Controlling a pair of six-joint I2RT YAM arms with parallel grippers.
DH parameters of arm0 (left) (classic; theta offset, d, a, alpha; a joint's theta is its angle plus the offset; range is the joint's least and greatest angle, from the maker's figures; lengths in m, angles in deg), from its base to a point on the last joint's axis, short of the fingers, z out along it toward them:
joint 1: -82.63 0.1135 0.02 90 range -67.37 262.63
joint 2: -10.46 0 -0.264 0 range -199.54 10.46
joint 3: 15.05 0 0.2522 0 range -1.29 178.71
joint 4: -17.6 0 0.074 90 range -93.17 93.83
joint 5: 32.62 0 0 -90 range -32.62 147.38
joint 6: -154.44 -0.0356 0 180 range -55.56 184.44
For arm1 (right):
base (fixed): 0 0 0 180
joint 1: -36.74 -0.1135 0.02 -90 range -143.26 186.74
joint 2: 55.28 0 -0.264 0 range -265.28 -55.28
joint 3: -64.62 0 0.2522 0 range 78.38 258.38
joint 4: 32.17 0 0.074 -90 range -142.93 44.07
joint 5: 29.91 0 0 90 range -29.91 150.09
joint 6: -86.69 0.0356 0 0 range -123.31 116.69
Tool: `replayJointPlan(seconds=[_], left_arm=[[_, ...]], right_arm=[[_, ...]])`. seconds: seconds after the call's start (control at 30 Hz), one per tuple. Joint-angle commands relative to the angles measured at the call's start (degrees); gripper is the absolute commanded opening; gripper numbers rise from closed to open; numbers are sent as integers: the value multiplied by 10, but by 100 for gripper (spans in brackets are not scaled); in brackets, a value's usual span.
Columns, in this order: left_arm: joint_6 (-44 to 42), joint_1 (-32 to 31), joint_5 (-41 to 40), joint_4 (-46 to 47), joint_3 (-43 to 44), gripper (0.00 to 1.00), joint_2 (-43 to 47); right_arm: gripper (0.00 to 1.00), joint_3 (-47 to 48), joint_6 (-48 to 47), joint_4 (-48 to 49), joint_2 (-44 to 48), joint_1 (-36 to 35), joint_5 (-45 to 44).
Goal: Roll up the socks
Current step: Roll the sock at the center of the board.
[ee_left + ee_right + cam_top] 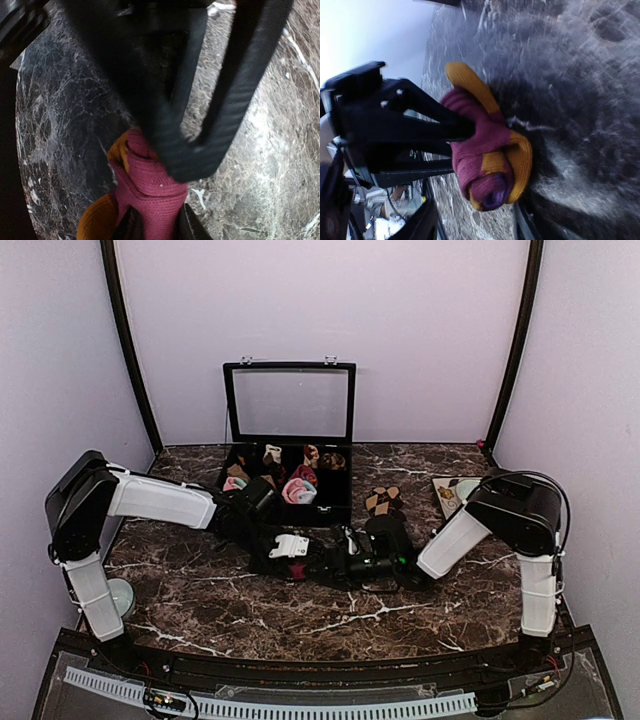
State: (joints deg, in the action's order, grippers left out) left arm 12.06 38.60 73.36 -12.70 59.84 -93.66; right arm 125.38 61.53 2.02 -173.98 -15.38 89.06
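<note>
Filling the view, the table [200, 605] carries an open box [346, 490] at the centre of its far edge. Mid-table, the left gripper [157, 227] pinches the rolled magenta sock [485, 150] lying there. The right gripper [474, 222] faces the roll, fingers well apart, holding nothing. The brown sock [383, 500] lies just right of the box.

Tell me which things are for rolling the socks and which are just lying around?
For the job: magenta-and-orange sock; brown diamond-pattern socks.
Just lying about: black clear-lidded box; pink-and-white sock rolls inside it.
</note>
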Motion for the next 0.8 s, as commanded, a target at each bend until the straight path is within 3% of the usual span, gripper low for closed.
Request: replayJointPlan(seconds=[0.0, 0.13, 0.37, 0.53, 0.77], left_arm=[[62, 23, 27, -155, 33, 26, -58], [82, 35, 61, -183, 55, 25, -73], [97, 46, 122, -246, 91, 23, -110], [82, 47, 155, -265, 83, 22, -111], [74, 47, 169, -267, 73, 23, -110]], right_arm=[[55, -62, -96, -7, 39, 4, -63], [58, -102, -194, 20, 77, -1, -86], [60, -137, -458, 41, 121, -52, -153], [60, -99, -540, 30, 98, -58, -144], [60, -30, -580, 11, 49, -61, -127]])
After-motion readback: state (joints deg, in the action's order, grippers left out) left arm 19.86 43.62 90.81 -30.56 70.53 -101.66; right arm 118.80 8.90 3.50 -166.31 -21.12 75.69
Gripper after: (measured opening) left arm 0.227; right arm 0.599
